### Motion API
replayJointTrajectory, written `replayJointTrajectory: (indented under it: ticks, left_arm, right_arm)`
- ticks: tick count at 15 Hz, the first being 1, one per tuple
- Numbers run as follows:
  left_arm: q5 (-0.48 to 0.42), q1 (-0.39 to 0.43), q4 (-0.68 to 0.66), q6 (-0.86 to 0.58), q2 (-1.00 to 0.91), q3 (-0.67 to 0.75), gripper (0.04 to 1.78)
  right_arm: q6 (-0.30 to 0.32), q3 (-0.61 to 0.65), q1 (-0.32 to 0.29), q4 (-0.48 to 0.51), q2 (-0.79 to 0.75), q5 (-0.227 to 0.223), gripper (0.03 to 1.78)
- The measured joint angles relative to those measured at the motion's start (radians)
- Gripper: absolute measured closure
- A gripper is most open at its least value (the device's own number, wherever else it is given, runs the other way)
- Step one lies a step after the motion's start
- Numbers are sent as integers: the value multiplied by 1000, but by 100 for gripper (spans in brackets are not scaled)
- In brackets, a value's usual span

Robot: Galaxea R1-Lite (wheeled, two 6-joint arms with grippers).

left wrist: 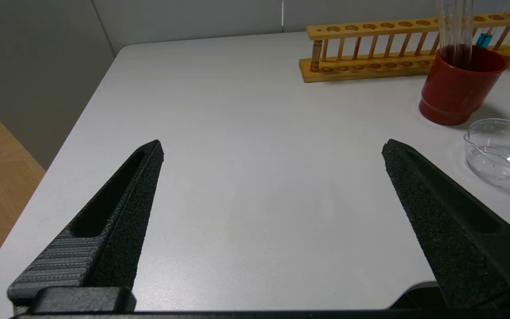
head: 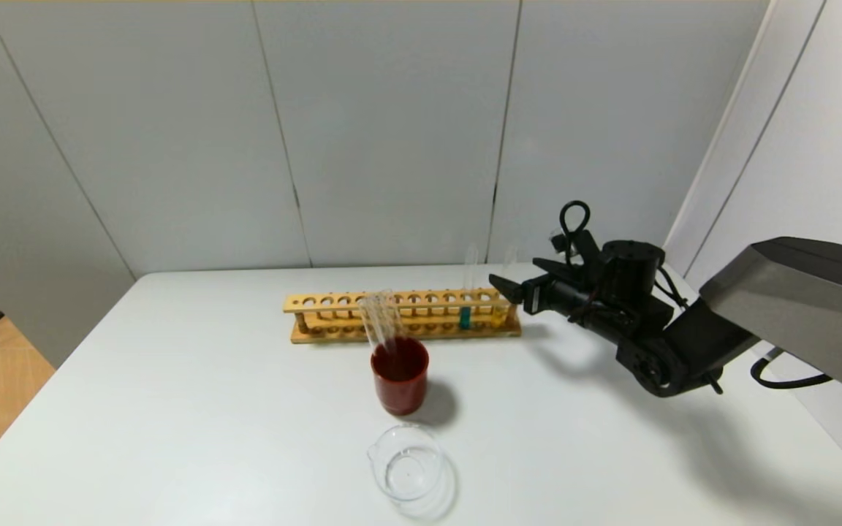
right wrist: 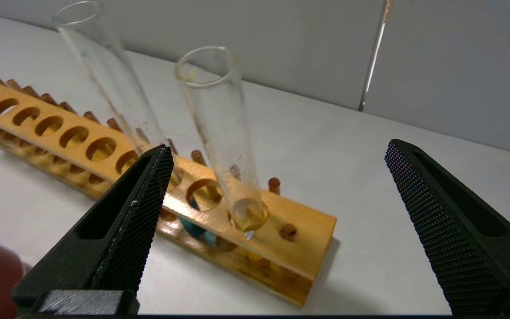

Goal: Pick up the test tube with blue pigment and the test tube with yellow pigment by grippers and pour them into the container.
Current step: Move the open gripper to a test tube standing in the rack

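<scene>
The test tube with blue pigment [head: 465, 316] and the test tube with yellow pigment [head: 499, 314] stand upright in the right end of a wooden rack [head: 362, 301]. My right gripper [head: 513, 269] is open and empty, low near the tubes at the rack's right end. In the right wrist view the right gripper [right wrist: 279, 153] is open, with the yellow tube [right wrist: 219, 128] between its fingers but untouched, and the blue tube [right wrist: 113, 88] beyond one finger. The container [head: 406, 462], a clear glass beaker, sits near the front edge. My left gripper [left wrist: 272, 150] is open and empty over the table's front left.
A dark-red cup [head: 400, 374] holding colourless clear tubes [head: 381, 321] stands between the rack and the beaker. The white table [head: 209, 409] ends at a grey wall behind the rack. The left wrist view also shows the cup [left wrist: 458, 88] and beaker [left wrist: 500, 153].
</scene>
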Motion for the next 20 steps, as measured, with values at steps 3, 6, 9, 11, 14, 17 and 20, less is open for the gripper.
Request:
replayJointTrajectory:
  ticks: [3,6,9,11,14,17,20]
  left_arm:
    - [0,0,0,0,0,0,7]
    - [0,0,0,0,0,0,7]
    - [0,0,0,0,0,0,7]
    - [0,0,0,0,0,0,7]
    - [0,0,0,0,0,0,7]
    - [0,0,0,0,0,0,7]
    - [0,0,0,0,0,0,7]
  right_arm:
    - [-14,-10,6,-1,15,0,6]
    - [-21,1,24,-9,25,0,6]
    - [-33,18,38,-13,26,1,6]
    - [-37,21,40,-13,28,0,7]
    - [-37,21,40,-13,29,-1,26]
    - [-38,15,40,-12,29,-3,67]
    - [-35,7,40,-13,28,-4,123]
